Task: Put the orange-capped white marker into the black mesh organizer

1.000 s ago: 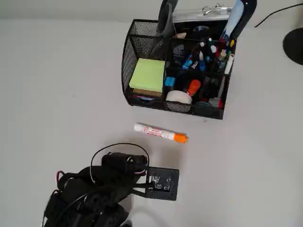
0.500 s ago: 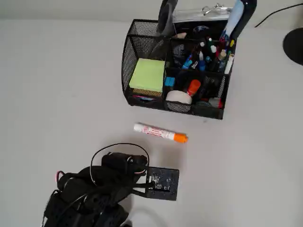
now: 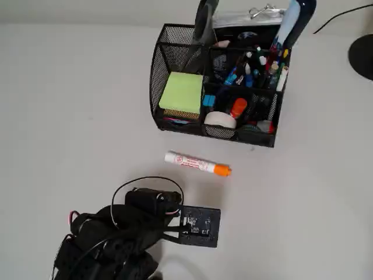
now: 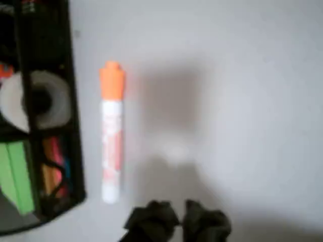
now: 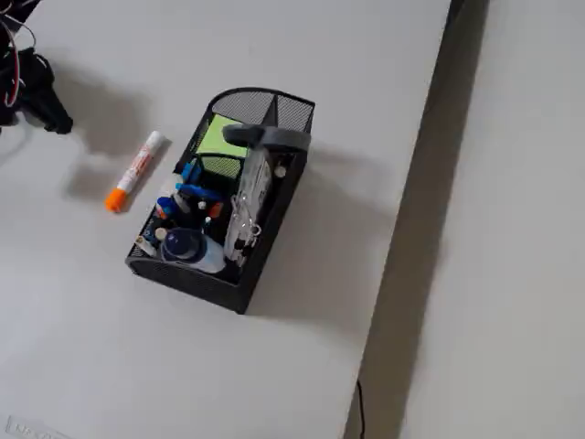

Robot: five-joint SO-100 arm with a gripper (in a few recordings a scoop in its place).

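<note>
One orange-capped white marker (image 3: 197, 164) lies flat on the bench (image 3: 70, 105), just in front of the one black mesh organizer (image 3: 217, 86), untouched. The tool (image 4: 177, 222) hangs short of the barrel's white end, tips close together and empty. The risk is that a round barrel rolls away if a finger nudges it off-centre, and the organizer's compartments are crowded, so a tilted drop could catch the rim.

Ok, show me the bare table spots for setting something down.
Bare table spreads left of the black mesh organizer in the overhead view, and right of the orange-capped white marker. The strip between marker and organizer is narrow. The organizer's compartments are crowded.
</note>
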